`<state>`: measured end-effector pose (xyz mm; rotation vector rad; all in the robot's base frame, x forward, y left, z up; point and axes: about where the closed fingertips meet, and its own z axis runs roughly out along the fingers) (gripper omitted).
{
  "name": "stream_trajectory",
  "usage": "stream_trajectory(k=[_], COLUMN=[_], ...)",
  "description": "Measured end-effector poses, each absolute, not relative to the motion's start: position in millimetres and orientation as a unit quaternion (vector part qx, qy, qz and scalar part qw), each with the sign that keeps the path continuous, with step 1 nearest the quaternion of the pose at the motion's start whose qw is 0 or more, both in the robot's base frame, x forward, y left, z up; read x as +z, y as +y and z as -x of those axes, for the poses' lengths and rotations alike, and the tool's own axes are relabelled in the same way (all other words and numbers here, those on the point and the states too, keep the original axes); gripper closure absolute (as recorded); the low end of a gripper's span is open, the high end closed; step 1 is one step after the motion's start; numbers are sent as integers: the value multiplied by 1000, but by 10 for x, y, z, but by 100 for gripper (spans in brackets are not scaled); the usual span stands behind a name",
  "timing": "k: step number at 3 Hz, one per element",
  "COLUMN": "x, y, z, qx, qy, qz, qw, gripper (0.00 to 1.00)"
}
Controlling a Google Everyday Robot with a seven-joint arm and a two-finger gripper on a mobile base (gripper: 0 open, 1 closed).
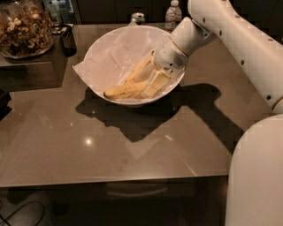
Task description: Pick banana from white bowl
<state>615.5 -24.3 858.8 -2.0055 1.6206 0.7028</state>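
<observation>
Banana (121, 91) lies low in the white bowl (95, 48), front side, on the crumpled paper liner (112, 53). A paler second banana (139, 70) leans just behind it. The gripper (150, 86) is down inside the bowl's right half, at the banana's right end; about half open and closing, can't tell whether it has hold. Bowl sits on the brown table (110, 150). Water bottle (174, 13) and can (138, 17) stand behind.
</observation>
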Motion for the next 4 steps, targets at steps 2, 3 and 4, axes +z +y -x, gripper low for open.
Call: stream_trajectory(k=[2,3,4], x=[8546,8764,9214], y=[-252,-274,-309], z=[-6161,-6112,-6003], qx=[252,235,205], qy=[594,589,575], qz=[727,726,729], qw=[236,264,311], gripper=[96,100,100])
